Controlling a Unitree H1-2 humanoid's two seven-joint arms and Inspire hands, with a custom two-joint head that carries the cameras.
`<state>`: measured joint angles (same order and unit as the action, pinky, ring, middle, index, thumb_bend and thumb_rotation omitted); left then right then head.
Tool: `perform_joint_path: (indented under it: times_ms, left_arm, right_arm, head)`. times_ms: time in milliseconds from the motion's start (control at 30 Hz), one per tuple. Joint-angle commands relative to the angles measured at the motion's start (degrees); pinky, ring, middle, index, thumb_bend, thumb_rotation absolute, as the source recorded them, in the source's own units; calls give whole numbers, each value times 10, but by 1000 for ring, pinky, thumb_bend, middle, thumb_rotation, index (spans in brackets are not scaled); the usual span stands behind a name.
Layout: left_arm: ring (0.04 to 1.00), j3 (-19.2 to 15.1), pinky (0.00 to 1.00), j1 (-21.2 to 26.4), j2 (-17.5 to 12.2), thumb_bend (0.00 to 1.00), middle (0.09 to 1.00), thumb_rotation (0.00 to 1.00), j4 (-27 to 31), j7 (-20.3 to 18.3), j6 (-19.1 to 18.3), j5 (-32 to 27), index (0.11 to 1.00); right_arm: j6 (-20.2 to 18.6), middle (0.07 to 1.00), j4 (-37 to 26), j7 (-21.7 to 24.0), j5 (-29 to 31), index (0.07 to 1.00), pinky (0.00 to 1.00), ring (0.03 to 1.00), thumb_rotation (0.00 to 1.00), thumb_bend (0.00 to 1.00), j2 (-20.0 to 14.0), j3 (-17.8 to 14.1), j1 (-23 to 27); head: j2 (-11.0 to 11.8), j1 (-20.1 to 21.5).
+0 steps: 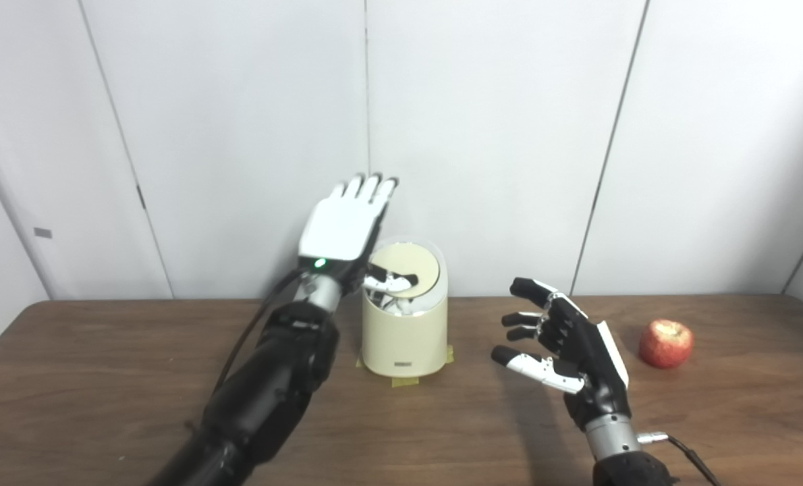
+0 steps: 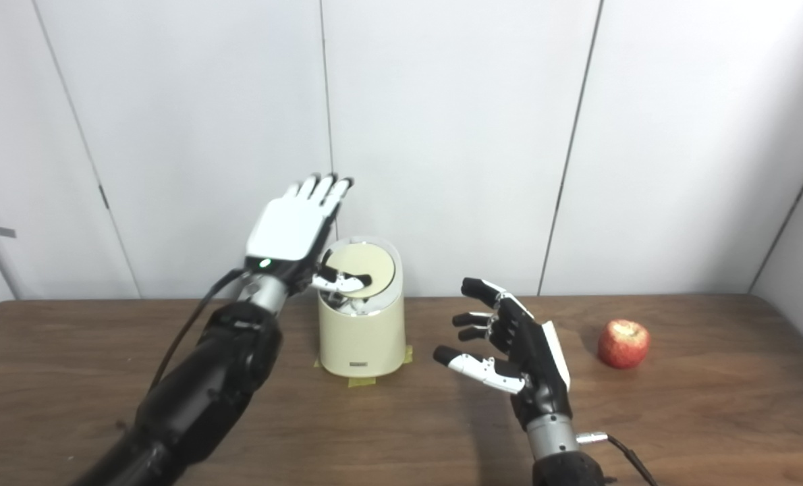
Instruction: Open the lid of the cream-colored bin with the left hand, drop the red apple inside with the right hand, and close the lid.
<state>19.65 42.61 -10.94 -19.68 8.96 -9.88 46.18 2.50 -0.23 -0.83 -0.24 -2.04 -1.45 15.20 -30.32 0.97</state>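
Observation:
The cream-colored bin stands at the middle back of the brown table, taped down at its base. Its round lid is tilted towards me, with a dark gap at its lower front edge. My left hand is raised just left of the bin, fingers straight and pointing up, and holds nothing. Its thumb lies across the lid's lower front. My right hand is open and empty, hovering between the bin and the red apple. The apple lies on the table at the right, apart from the hand.
White wall panels stand right behind the table. Yellow tape tabs stick out under the bin. A cable trails from my right wrist. The table's back edge runs close behind the bin.

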Motion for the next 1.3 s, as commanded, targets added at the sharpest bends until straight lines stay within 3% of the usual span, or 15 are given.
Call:
perform_joint_path:
  times_ms: [0, 167, 367, 467, 600, 733, 867, 1000, 1067, 1167, 1267]
  left_arm:
    - [947, -46, 861, 24, 4, 853, 987, 262, 36, 21, 48, -72, 1000]
    - [931, -131, 779, -9, 20, 838, 951, 234, 98, -8, 95, -213, 970]
    - [839, -197, 655, -97, 18, 777, 878, 209, 193, -86, 61, -370, 887]
    - [787, -215, 648, -149, 9, 767, 838, 165, 216, -106, 71, -413, 847]
    - [709, -225, 591, -223, -2, 767, 780, 150, 228, -108, 123, -418, 804]
    - [719, -234, 616, -275, -5, 782, 772, 155, 237, -110, 152, -428, 809]
    - [713, -241, 625, -295, -9, 795, 766, 165, 226, -112, 171, -434, 813]
    - [708, -245, 617, -293, -15, 794, 776, 169, 210, -118, 183, -443, 819]
    - [710, -249, 610, -290, -18, 791, 783, 166, 203, -121, 189, -449, 821]
    - [715, -252, 617, -285, -27, 760, 785, 143, 187, -124, 202, -454, 825]
    - [729, -255, 638, -281, -33, 749, 791, 164, 175, -123, 208, -453, 831]
  right_arm:
    - [20, 788, -15, 2, 3, 738, 537, 617, 238, 826, -1, -1, 25]
    - [21, 775, -13, 1, 2, 735, 537, 609, 240, 818, -2, 0, 25]
    - [22, 778, -13, 2, 7, 737, 539, 604, 223, 817, -3, -2, 24]
    - [20, 785, -13, 3, 10, 742, 541, 608, 224, 816, -5, -4, 22]
    - [16, 797, -17, 4, 18, 743, 549, 624, 213, 810, -8, -9, 20]
    - [24, 784, -7, 0, 19, 758, 574, 618, 217, 814, -14, -20, 22]
    - [42, 780, 9, 8, 36, 762, 603, 642, 255, 853, -24, -35, 28]
    - [42, 764, 0, 9, 24, 747, 622, 653, 247, 858, -51, -41, 38]
    - [24, 769, -24, 5, -7, 755, 599, 652, 261, 843, -72, -39, 45]
    - [-20, 779, -65, -1, -56, 758, 563, 647, 179, 772, -97, -37, 55]
    - [-77, 771, -102, 15, -35, 752, 608, 660, 148, 772, -125, -53, 56]
  head:
    - [0, 0]
    - [-1, 1]
    - [-1, 2]
    - [-3, 4]
    - [-4, 10]
    - [-3, 14]
    - [-4, 23]
    - [3, 69]
    - [9, 100]
    - [20, 142]
    - [33, 180]
